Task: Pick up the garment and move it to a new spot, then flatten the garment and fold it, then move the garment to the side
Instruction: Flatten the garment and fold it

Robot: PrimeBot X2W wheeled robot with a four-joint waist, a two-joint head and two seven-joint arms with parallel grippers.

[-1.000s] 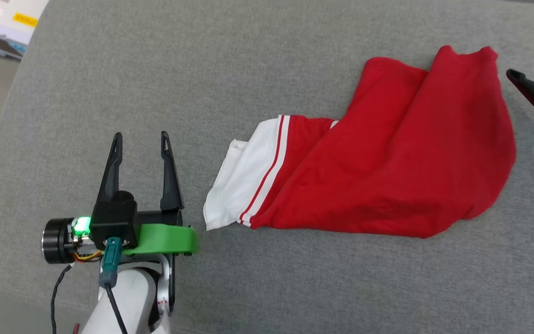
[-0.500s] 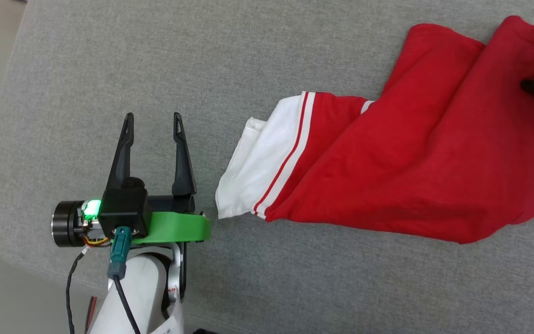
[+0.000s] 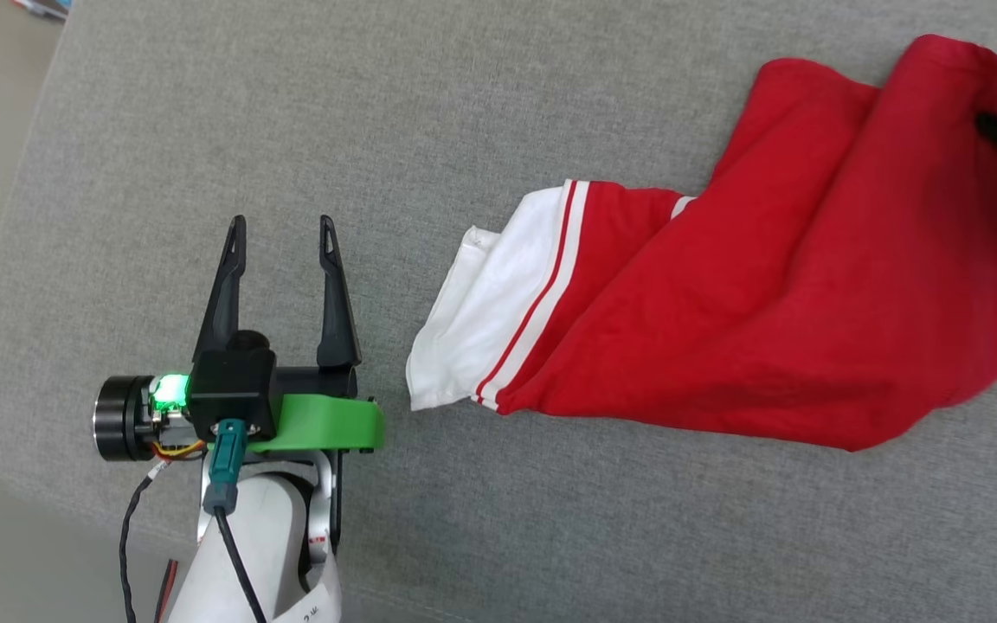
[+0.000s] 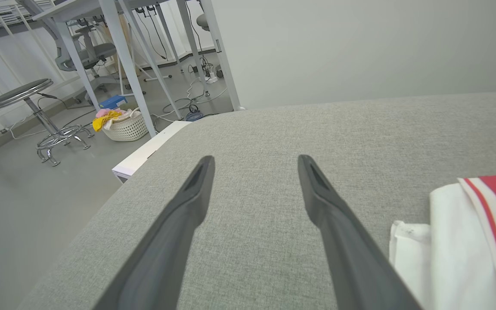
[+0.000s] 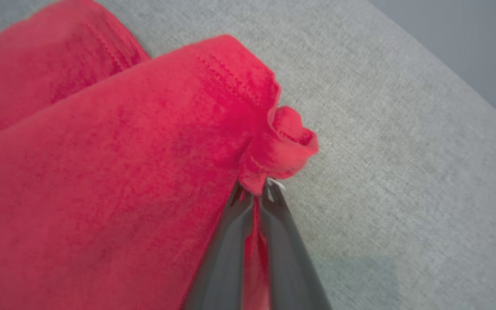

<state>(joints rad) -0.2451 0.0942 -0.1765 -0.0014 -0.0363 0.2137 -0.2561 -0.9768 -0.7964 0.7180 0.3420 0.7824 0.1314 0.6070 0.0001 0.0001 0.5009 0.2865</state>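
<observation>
The garment (image 3: 749, 294), a red shirt with a white striped sleeve, lies bunched across the right half of the grey surface. Its white sleeve (image 4: 459, 245) reaches toward my left gripper. My right gripper (image 5: 254, 189) is shut on the garment's far right red edge, and the cloth bunches up just past the fingertips. In the head view its dark finger (image 3: 996, 130) meets the cloth at the right border. My left gripper (image 3: 282, 227) stands open over bare surface, left of the sleeve and apart from it; the wrist view shows those same fingers spread at the left gripper (image 4: 254, 161).
The grey padded surface (image 3: 429, 112) rounds off at its left edge, with floor beyond. Off that edge stand a metal stool (image 4: 37, 116), a wicker basket (image 4: 121, 125) with cloths, desk legs and cables. A pale wall rises behind the surface.
My right gripper reached the garment's right edge and shut on it. The head camera shifted, so the whole picture moved. The left gripper stayed open.
</observation>
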